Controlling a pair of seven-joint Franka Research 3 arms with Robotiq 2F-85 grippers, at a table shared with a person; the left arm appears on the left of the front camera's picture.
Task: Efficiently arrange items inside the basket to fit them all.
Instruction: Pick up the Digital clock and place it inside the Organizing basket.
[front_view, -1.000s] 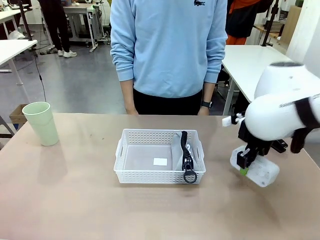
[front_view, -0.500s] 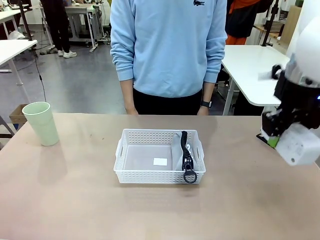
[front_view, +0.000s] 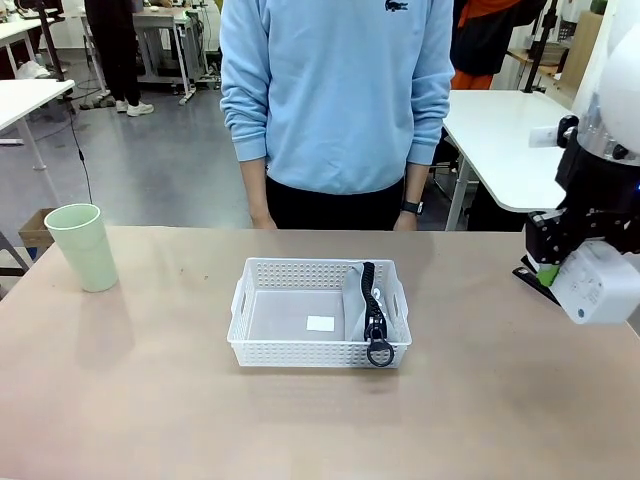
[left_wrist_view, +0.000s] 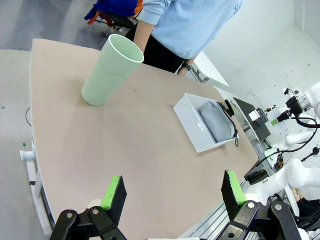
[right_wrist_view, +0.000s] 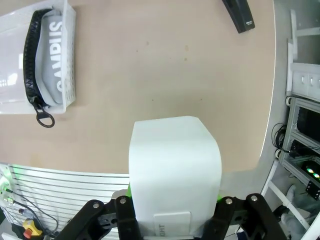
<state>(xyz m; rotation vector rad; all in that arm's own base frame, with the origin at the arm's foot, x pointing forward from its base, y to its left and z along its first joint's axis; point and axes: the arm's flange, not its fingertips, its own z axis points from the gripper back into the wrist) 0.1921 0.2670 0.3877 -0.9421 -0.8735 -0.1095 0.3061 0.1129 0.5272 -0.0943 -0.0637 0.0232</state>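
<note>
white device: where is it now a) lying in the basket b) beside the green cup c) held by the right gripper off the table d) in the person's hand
c: the right gripper is shut on the white device, up off the table, right of the basket

Behind the right claw (front_view: 572, 278), farther from the robot, stands a white rectangular table (front_view: 500, 125) on pale legs. Well off to that claw's left, across the room, a second white table (front_view: 25, 95) juts in from the edge. Beyond it is a white workbench with metal legs (front_view: 165, 25). The smooth grey floor (front_view: 150, 170) reflects soft, even light. Below the claw spreads the matte tan tabletop (front_view: 150, 410). Ahead of the left claw (left_wrist_view: 172, 189), past the tabletop's far end, rises a plain white wall (left_wrist_view: 280, 40).
</note>
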